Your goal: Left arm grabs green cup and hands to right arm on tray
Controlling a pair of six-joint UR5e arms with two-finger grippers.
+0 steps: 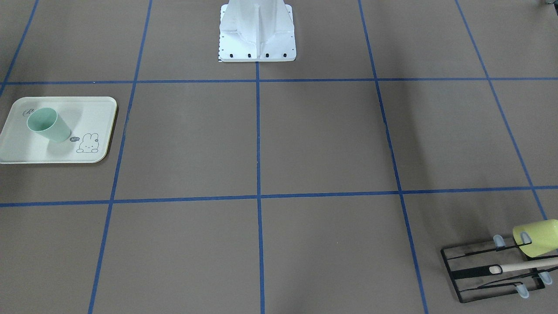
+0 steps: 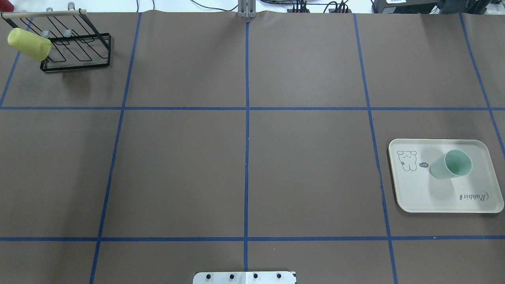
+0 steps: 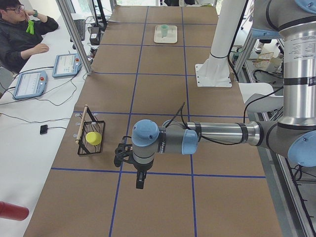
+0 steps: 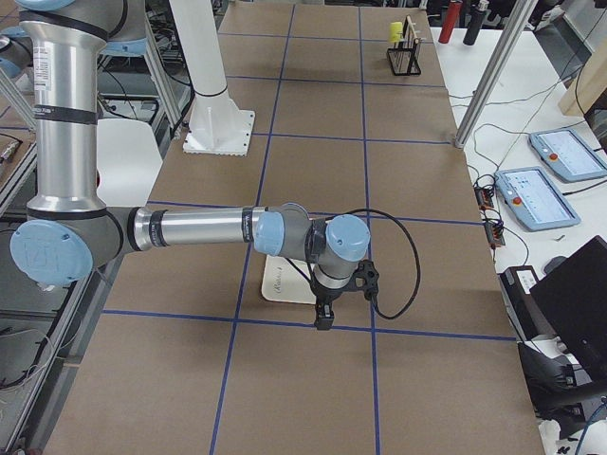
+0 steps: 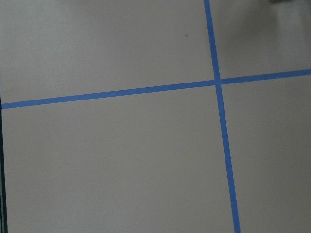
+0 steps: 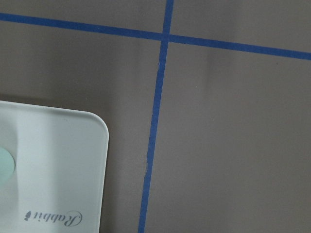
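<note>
The green cup (image 1: 48,125) stands upright, mouth up, on the cream tray (image 1: 93,109), in the half away from the bunny drawing. Both also show in the overhead view: cup (image 2: 451,164), tray (image 2: 434,197). A sliver of the cup (image 6: 4,165) and a tray corner (image 6: 63,160) show in the right wrist view. My left gripper (image 3: 139,183) hangs over bare table, near the black rack. My right gripper (image 4: 323,320) hangs over bare table beside the tray. Each shows only in a side view, so I cannot tell whether either is open or shut.
A black wire rack (image 2: 75,47) with a wooden bar holds a yellow-green cup (image 2: 29,44) at the table's far left corner. The white robot base (image 1: 257,35) stands at the table's near edge. An operator (image 3: 19,29) sits beside tablets (image 3: 29,84).
</note>
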